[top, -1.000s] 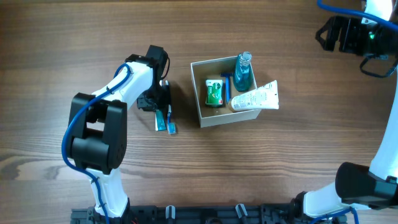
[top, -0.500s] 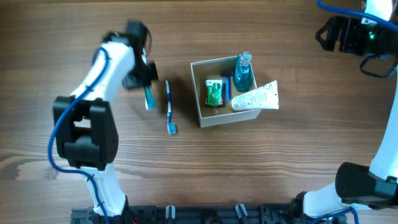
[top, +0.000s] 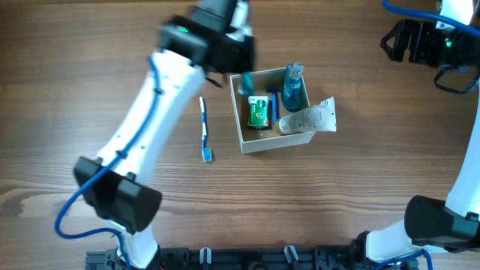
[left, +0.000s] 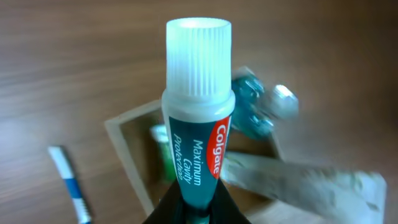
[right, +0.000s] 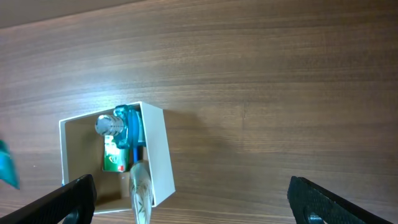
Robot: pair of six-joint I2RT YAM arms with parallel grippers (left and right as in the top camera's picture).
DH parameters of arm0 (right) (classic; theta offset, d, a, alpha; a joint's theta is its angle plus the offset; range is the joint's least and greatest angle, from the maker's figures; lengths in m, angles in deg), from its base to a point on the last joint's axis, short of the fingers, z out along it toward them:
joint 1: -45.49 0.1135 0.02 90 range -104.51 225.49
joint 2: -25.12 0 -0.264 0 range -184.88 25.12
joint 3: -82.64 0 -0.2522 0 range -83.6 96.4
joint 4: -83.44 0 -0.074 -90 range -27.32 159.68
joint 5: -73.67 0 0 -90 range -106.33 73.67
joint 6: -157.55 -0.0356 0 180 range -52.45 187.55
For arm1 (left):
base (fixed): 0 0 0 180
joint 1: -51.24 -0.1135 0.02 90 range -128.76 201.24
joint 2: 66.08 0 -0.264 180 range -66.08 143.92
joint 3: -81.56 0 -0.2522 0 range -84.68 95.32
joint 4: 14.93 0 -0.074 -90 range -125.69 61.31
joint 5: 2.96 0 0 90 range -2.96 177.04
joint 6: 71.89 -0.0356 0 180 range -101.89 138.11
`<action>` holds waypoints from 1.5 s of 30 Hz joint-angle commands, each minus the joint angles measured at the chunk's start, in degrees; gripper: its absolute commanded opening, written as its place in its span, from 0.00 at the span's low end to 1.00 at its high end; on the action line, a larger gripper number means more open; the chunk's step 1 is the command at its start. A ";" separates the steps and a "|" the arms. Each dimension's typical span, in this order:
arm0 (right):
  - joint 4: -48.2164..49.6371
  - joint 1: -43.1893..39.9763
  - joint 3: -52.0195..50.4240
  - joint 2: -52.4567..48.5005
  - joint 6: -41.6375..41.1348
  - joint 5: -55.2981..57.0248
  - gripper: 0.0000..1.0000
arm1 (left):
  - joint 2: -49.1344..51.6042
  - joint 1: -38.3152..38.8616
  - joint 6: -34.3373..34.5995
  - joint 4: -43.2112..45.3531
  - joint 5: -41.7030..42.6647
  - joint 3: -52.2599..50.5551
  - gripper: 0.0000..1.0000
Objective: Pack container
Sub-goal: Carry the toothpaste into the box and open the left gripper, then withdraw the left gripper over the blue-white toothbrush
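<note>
Colgate tube btm cut off by frame edge; container & contents behind blurred.

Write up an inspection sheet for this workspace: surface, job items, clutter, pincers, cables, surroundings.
Surface: wood-grain table.
Job's things: container open, holding a blue bottle and a green packet; a white tube lies across its right rim. Toothbrush lies on the table left of the container.
Clutter: nothing seen.
Pincers: left pincer shut on a Colgate tube at the container's corner; right pincer open, empty, apart from the container.
Cables: blue cable along the left arm; second cable by the right arm.
Surroundings: black rail at the near edge.
</note>
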 commanded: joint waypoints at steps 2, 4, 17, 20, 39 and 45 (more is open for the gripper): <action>0.20 0.13 0.11 -0.11 0.55 0.74 1.00 | 4.74 4.83 -1.73 -0.79 -3.76 0.09 0.13; 0.20 0.13 0.11 -0.11 0.52 0.74 1.00 | 6.32 5.44 -1.49 -2.01 -3.76 0.09 0.18; 0.20 0.13 0.11 -0.11 0.55 0.72 1.00 | 9.64 3.91 2.16 -3.23 -3.85 0.11 0.52; 0.20 0.13 0.11 -0.11 0.55 0.72 1.00 | 8.79 1.29 5.55 -3.76 -3.82 0.11 0.57; 0.20 0.13 0.11 -0.11 0.52 0.72 1.00 | 3.48 -11.34 11.43 -12.17 -8.79 -10.40 0.64; 0.20 0.13 0.11 -0.11 0.55 0.72 1.00 | 3.48 -11.34 11.32 -5.97 -7.19 -21.59 0.62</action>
